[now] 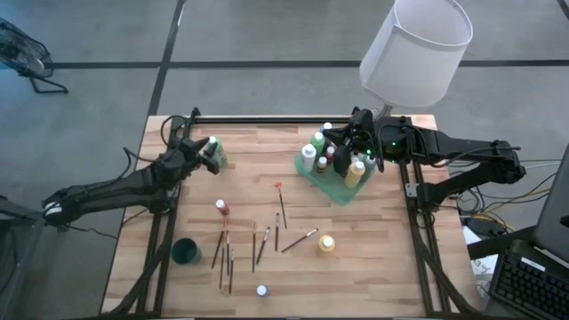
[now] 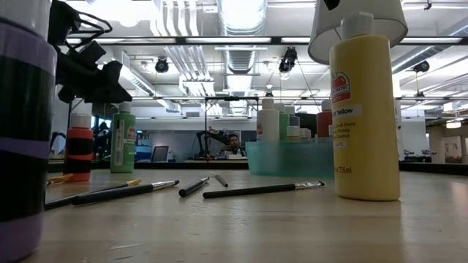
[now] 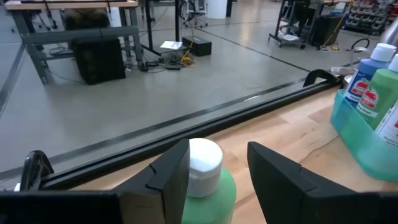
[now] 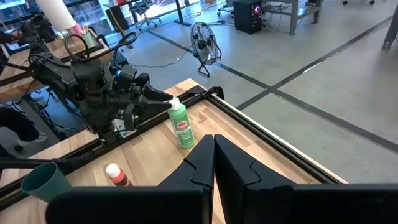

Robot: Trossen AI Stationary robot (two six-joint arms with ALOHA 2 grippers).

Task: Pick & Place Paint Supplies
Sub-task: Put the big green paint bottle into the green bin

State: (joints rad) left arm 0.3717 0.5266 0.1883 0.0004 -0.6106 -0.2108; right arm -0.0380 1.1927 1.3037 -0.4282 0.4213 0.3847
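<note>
Left gripper [image 1: 212, 153], at ten o'clock on the table, is open near a green bottle's cap; a top-heavy hold would risk tipping it.

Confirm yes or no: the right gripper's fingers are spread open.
No. In the right wrist view the right gripper shows its two dark fingers pressed together with nothing between them.

L arm reaches fwd from table's left side, elbow low, wrist angled inward; left hand [image 1: 212, 153] near the far-left part of table, fingers [image 3: 168, 177] parted w/ a gap between. R arm stretches in from right edge; right hand [image 1: 348, 133] at far centre-right, fingers pressed together.
</note>
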